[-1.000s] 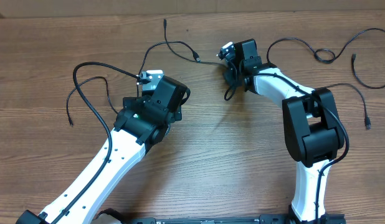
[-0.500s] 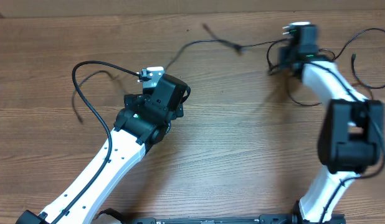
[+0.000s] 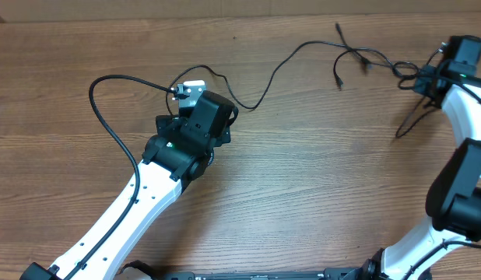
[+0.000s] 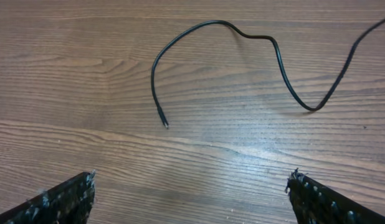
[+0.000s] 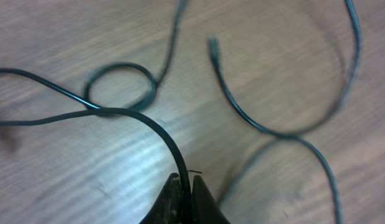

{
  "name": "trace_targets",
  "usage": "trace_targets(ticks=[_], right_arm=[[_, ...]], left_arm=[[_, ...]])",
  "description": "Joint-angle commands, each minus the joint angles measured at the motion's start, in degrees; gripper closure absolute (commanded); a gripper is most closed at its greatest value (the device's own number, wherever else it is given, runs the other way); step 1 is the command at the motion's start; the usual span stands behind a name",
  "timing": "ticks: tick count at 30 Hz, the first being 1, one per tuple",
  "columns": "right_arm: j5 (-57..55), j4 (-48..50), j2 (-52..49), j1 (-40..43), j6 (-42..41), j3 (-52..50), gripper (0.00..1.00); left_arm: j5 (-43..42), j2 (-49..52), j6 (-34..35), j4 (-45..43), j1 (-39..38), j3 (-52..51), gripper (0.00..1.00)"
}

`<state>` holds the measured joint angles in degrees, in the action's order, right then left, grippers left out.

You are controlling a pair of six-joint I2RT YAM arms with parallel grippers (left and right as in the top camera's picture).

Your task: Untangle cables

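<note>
A cable (image 5: 136,116) is pinched in the shut jaws of the right gripper (image 5: 185,186) at the table's (image 3: 303,194) far right, apparently to be drawn clear of the others. The left gripper (image 4: 189,196) is held wide open, empty, above a loose end (image 4: 161,115).

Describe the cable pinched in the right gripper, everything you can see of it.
The cable is a thin, black, smooth-jacketed cord. The shut right gripper pinches it between its fingertips; from there it arches leftward over the wooden table, crossing the lower edge of a small loop of cord. Whether that loop is its own cannot be told; its ends are not identifiable.
</note>
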<state>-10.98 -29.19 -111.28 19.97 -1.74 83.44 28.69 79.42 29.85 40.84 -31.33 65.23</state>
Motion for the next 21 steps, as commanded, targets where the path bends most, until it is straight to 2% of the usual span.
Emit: trace_targets(ticks=[1,7,10,15,21], right_arm=[[0.79,1.44,8.52,0.04,-1.4,0.33,0.96],[-7.13,5.57,14.67,0.11,-1.18,0.33,0.96],[-9.57,3.72,16.48,0.42,-0.72,0.33,0.96],[-9.2,-0.81,22.16,-0.33,-0.63,0.33,0.96],[-2.86,-0.76,31.91,-0.39,-0.66,0.33,0.96]], left_arm=[[0.2,0.11,-0.26,-0.83,0.59,0.0,0.0],[0.13,0.11,-0.24,-0.79,0.57,0.0,0.0],[-0.22,0.11,-0.24,-0.79,0.57,0.0,0.0],[-0.22,0.11,-0.22,-0.81,0.57,0.0,0.0],[-0.24,0.11,-0.02,-0.81,0.57,0.0,0.0]])
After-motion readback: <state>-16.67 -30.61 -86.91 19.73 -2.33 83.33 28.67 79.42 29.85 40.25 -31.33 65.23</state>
